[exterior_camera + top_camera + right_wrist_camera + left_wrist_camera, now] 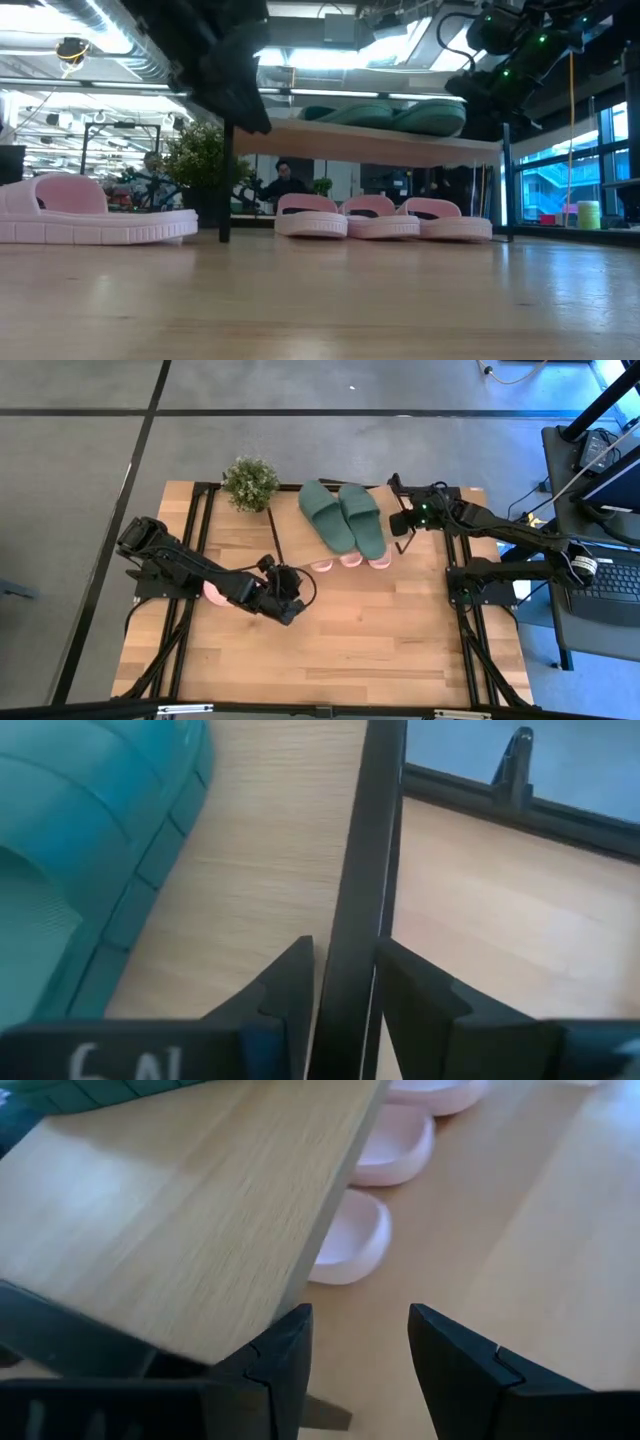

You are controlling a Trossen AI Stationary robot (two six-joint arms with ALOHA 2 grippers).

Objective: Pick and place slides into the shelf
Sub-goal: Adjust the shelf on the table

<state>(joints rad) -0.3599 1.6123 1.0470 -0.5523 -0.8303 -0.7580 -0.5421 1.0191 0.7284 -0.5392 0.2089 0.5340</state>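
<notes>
The shelf (pixel 300 545) stands at the table's far middle, and two dark green slides (pixel 342 515) lie on its wooden top. Three pink slides (pixel 368 218) rest on their soles under it, their ends (pixel 350 561) poking out past its near edge. A further pink slide (pixel 90 215) lies on the table to the left, half hidden beneath my left arm in the high view. My left gripper (pixel 360 1340) hovers open near the shelf's near left corner, with nothing between its fingers. My right gripper (pixel 400 525) is at the shelf's right edge. My right gripper has the shelf's dark right edge (pixel 362 910) between its two fingers, one finger over the wooden top and one outside it. The fingers slant down from the table's right side and lie across the edge. The shelf stands on its legs.
A small potted plant (pixel 250 482) stands at the shelf's far left corner. Black frame rails (pixel 200 540) run along the table's left and right sides. Bare wood lies across the near half of the table (pixel 340 650).
</notes>
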